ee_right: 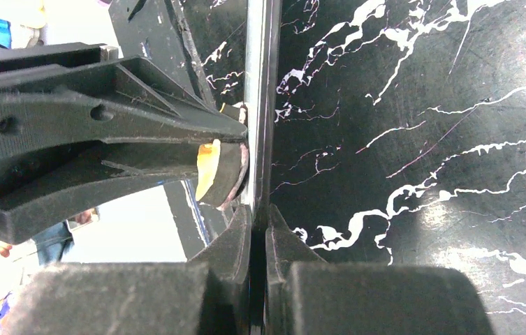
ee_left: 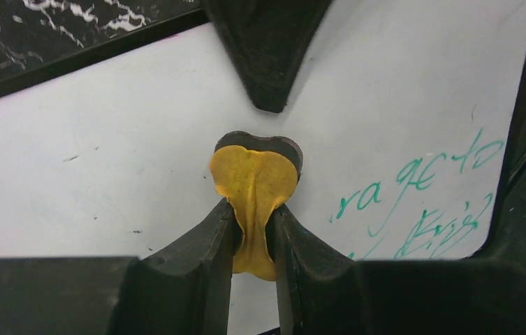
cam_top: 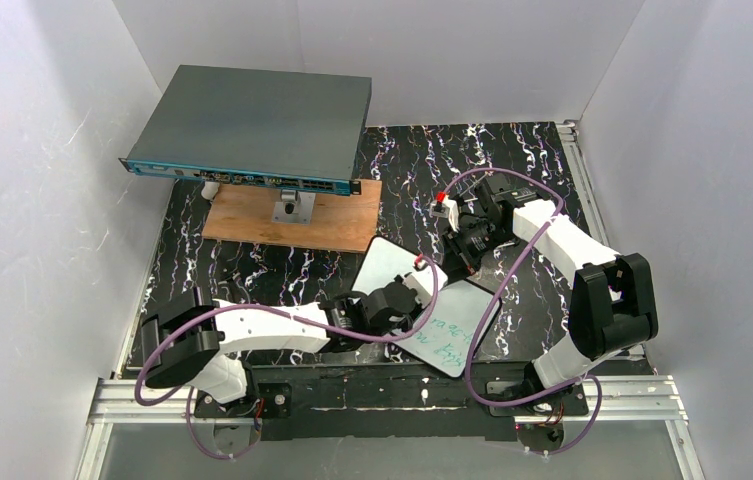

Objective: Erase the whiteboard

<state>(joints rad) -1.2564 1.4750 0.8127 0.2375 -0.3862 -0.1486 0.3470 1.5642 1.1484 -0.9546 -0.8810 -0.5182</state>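
Two grips, left pincer [ee_left: 253, 213] on yellow eraser [ee_left: 253, 178], right pincer [ee_right: 258, 225] on whiteboard [ee_left: 106, 153]

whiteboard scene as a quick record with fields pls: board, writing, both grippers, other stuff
board: whiteboard, one edge clamped
writing: green writing remains at one end; rest looks nearly clean
left: left gripper shut on yellow eraser pad, pad against the board's face
right: right gripper shut on the board's edge
behind: grey box raised above wooden plank
surface: black marbled table
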